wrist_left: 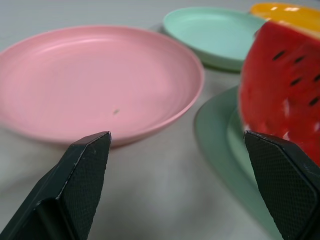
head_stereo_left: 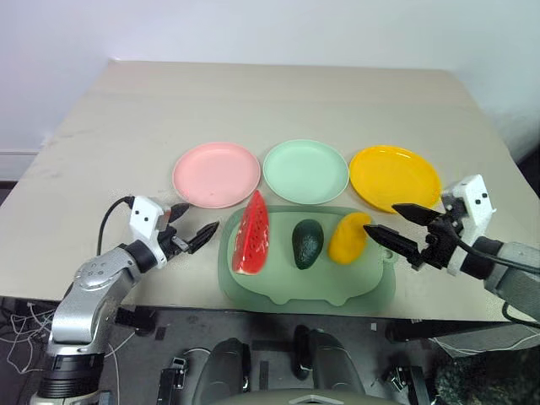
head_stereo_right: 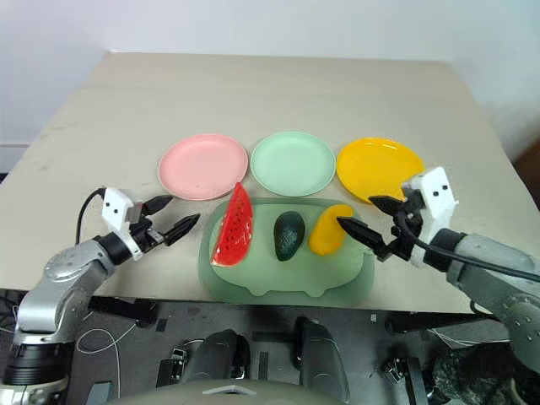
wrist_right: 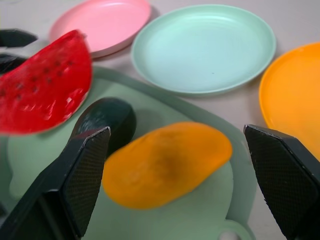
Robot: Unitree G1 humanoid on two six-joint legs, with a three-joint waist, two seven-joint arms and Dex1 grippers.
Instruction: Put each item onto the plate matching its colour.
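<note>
Both arms reach in low over the tabletop (head_stereo_left: 278, 101), the left gripper (head_stereo_left: 187, 227) gaping empty beside the watermelon (head_stereo_left: 251, 234). The right gripper (head_stereo_left: 398, 228) gapes empty beside the mango (head_stereo_left: 348, 237) on the tray (head_stereo_left: 337, 291).

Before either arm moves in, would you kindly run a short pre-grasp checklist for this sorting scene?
1. Left gripper fingers open, empty: ok.
2. Right gripper fingers open, empty: ok.
3. Pink, mint green and yellow round plastic plates bare: ok.
4. Red watermelon wedge, dark green avocado and yellow-orange oval fruit on the large green tray, apart: ok.
5. Yellow-orange oval fruit lined up between right fingers: ok.
</note>
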